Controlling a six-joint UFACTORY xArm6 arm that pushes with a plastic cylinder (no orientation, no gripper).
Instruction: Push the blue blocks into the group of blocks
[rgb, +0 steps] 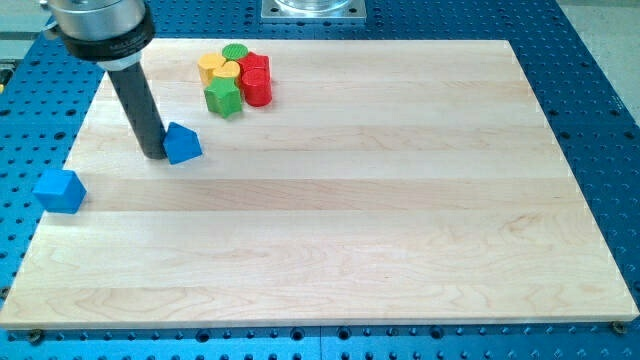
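- My tip sat on the desk, upper left of frame, touching the left side of one blue block.
- No jaws on this rig, just the rod.
- Second blue block sat at the desk's left edge, well apart.
- Group at top: green, yellow and red blocks, tightly packed.

You could read no text, label, brand, number or sign anywhere in this view.
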